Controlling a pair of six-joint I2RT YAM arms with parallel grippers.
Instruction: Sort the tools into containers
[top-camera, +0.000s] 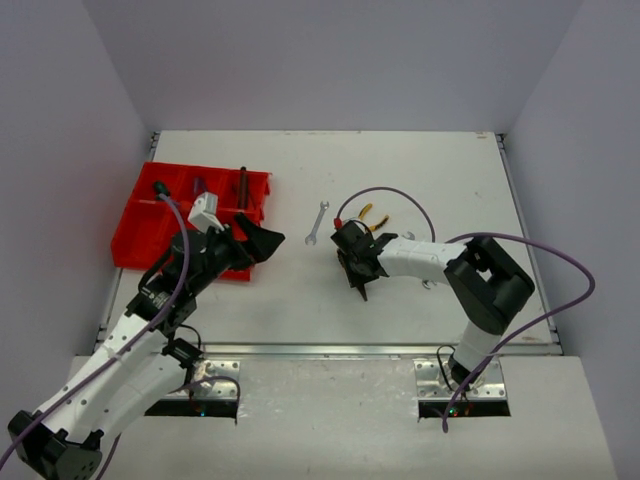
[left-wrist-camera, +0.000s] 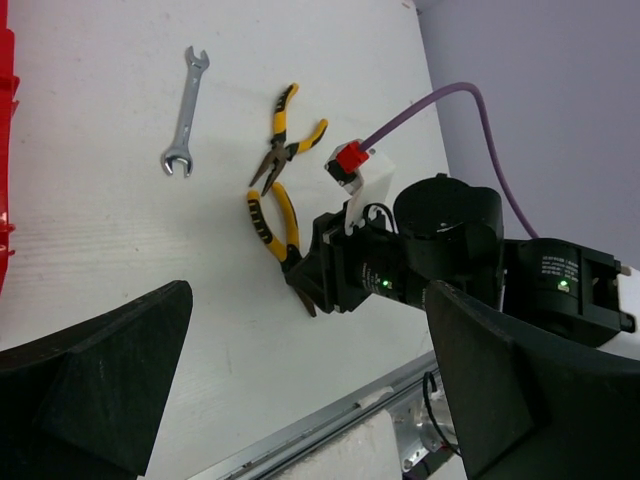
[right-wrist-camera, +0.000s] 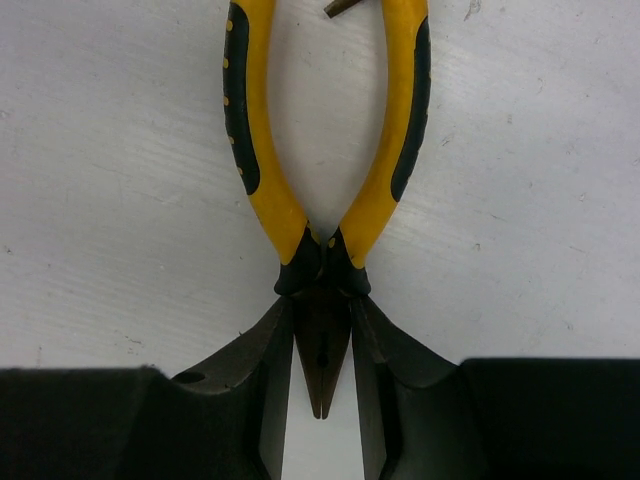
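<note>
The red tray (top-camera: 140, 235) sits at the table's left, with a green-handled screwdriver (top-camera: 160, 187) and a dark tool (top-camera: 242, 185) in its far compartments. My left gripper (top-camera: 262, 243) is open and empty, just right of the tray. My right gripper (right-wrist-camera: 321, 330) is shut on the head of yellow-handled pliers (right-wrist-camera: 300, 225), handles pointing away, low over the table centre (top-camera: 357, 272). A second, smaller pair of yellow pliers (left-wrist-camera: 285, 135) and a silver wrench (left-wrist-camera: 183, 112) lie on the table beyond it.
The purple cable (top-camera: 400, 195) of the right arm loops over the table behind the pliers. The table's metal front rail (left-wrist-camera: 330, 415) runs below the left gripper. The tray's edge (left-wrist-camera: 6, 60) shows at the left of the left wrist view.
</note>
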